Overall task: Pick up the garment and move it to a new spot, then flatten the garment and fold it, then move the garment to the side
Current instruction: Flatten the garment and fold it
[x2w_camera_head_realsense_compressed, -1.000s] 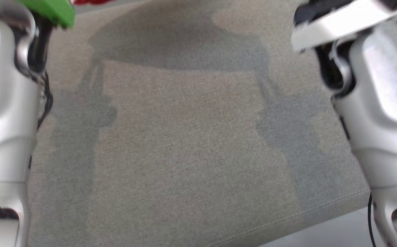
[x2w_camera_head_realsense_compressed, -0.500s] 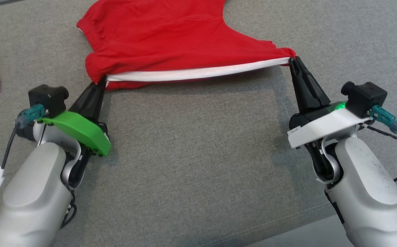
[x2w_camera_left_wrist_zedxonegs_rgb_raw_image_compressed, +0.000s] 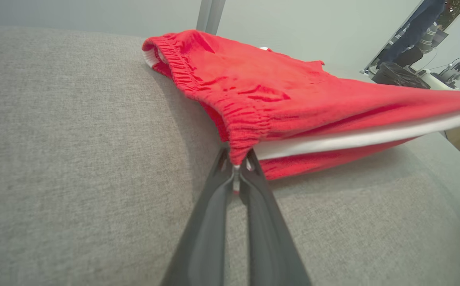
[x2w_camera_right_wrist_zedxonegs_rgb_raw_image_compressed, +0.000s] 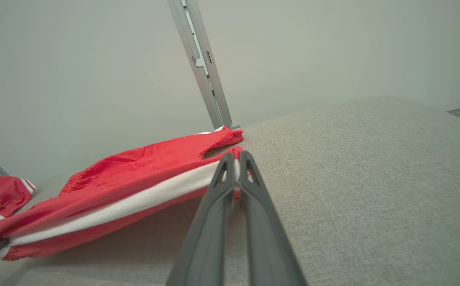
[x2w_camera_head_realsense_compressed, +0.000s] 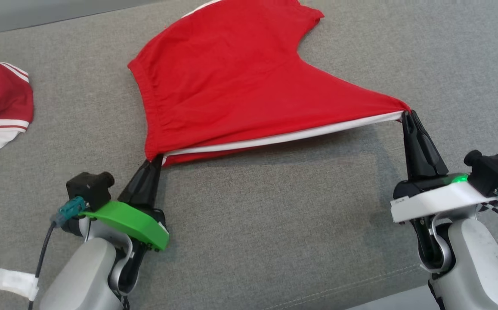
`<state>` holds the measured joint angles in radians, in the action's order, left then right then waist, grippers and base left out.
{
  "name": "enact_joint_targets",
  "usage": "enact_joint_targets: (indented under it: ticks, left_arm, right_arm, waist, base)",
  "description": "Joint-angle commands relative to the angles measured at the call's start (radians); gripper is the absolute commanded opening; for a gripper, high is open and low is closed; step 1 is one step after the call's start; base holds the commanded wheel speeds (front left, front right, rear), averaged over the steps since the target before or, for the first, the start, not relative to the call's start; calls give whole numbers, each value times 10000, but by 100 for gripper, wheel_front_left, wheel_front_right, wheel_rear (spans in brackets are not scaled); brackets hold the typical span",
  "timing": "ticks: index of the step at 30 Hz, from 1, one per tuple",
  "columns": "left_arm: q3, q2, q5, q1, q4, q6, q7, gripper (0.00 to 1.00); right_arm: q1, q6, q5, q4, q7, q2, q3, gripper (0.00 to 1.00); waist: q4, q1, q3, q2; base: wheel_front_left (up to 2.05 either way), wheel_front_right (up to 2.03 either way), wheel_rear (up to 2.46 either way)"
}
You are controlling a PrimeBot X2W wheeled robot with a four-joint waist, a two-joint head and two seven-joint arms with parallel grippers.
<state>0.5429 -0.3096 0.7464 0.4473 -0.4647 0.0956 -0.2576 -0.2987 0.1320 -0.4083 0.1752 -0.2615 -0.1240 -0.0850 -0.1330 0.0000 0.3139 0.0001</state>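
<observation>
Garment [x2w_camera_head_realsense_compressed: 240, 77], red, stretches taut between left jaws and right jaws, each pressed together pinching one near-edge corner.

A grey woven cloth surface [x2w_camera_head_realsense_compressed: 249, 241] spreads wide, with a stitched seam [x2w_camera_head_realsense_compressed: 378, 279] along its near edge and pale floor [x2w_camera_head_realsense_compressed: 397, 302] beyond that corner. Behind it stands a plain, pale grey-green wall [x2w_camera_right_wrist_zedxonegs_rgb_raw_image_compressed: 94, 59]. A slanted metal post [x2w_camera_right_wrist_zedxonegs_rgb_raw_image_compressed: 204, 63] rises at the far edge. The light is soft and even. Far off, a person's legs [x2w_camera_left_wrist_zedxonegs_rgb_raw_image_compressed: 414, 28] stand beside dark equipment [x2w_camera_left_wrist_zedxonegs_rgb_raw_image_compressed: 396, 75].
</observation>
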Motion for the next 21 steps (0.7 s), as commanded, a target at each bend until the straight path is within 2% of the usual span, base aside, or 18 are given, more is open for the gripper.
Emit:
enact_joint_targets:
  ticks: [1,12,21]
  left_arm:
    - [-140,-25,-64,-342,127,-116,-79,0]
    - [-394,567,-337,-2767,1854,-505,-87,0]
    - [-608,634,-212,-4712,3187,-887,-89,0]
  right_arm:
    - [297,-22,98,-142,-54,-61,211,0]
    - [2474,-20,282,-1102,-53,-39,577,0]
    - [4231,-22,372,-2055,36,-188,625,0]
  waist:
    - [81,0,-268,-1]
    - [222,0,-1480,-1]
    - [163,0,-2246,-1]
  base:
    - [0,0,0]
    - [0,0,0]
    - [0,0,0]
